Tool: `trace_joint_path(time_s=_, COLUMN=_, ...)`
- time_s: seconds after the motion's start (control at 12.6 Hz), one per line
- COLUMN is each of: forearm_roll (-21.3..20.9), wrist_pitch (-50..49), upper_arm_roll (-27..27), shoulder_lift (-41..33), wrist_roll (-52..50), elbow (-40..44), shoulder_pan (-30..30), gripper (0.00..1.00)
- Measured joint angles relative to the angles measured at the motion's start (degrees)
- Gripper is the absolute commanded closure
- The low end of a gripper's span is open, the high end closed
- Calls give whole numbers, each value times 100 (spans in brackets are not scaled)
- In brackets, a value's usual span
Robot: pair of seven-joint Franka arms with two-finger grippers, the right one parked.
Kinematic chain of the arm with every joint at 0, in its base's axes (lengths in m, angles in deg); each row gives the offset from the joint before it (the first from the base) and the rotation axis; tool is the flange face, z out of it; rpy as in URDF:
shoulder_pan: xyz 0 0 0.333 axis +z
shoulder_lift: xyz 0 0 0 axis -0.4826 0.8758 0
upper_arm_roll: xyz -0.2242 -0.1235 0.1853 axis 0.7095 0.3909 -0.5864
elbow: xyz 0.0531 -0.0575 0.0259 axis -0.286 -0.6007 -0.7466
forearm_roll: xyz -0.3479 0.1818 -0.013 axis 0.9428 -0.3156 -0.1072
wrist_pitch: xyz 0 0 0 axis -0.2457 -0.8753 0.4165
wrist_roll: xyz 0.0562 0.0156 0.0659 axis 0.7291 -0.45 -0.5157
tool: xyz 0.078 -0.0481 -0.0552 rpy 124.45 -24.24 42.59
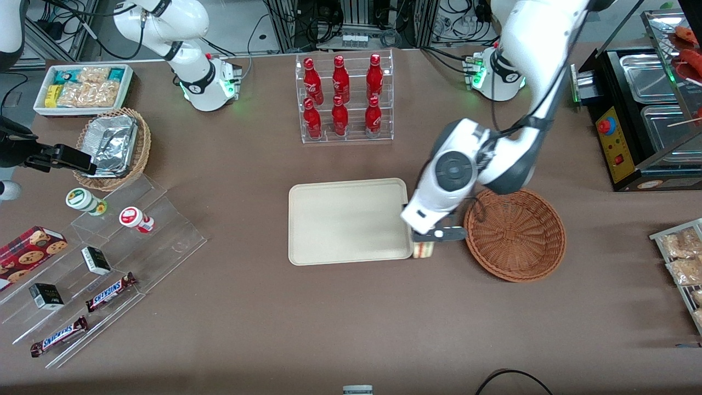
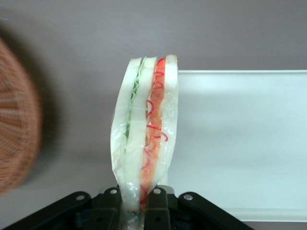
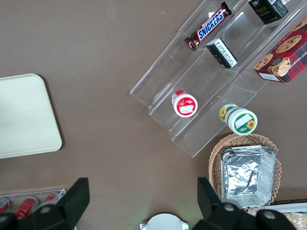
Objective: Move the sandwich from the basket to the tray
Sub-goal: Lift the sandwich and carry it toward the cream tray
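My left gripper (image 1: 424,246) is shut on the sandwich (image 1: 423,250), a wrapped white wedge with red and green filling, and holds it above the table between the basket and the tray. In the left wrist view the sandwich (image 2: 146,139) stands upright, pinched at its lower end between the black fingers (image 2: 160,208), right at the tray's edge. The reddish-brown wicker basket (image 1: 515,235) is empty and lies toward the working arm's end; its rim shows in the wrist view (image 2: 17,129). The cream tray (image 1: 349,221) lies flat and bare, and shows in the wrist view (image 2: 244,139).
A clear rack of red bottles (image 1: 344,99) stands farther from the camera than the tray. A tan basket with foil containers (image 1: 112,147), a white snack bin (image 1: 83,88) and clear stepped shelves with snacks (image 1: 104,269) lie toward the parked arm's end. A black food warmer (image 1: 641,109) stands at the working arm's end.
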Motion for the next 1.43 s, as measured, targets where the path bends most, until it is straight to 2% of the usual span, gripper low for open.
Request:
trace_joint_path(time_s=0.72, forearm_roll=-3, wrist_pitch=-23, upper_arm_roll=-4, shoulder_lift=1380, wrist_roll=-1353, elbow=1449, shoulder_pan=-1211, gripper=100)
trace_joint_path(time_s=1.35, forearm_roll=-14, wrist_pitch=-23, upper_arm_roll=-20, shoulder_lift=1636, wrist_roll=-1963, elbow=1644, shoulder_pan=-1454, gripper=100)
trace_joint_path(time_s=1.43, forearm_roll=-16, wrist_pitch=-12, upper_arm_roll=-25, shoulder_lift=1685, wrist_roll=-2058, elbow=1686, shoulder_pan=-1467, gripper=98)
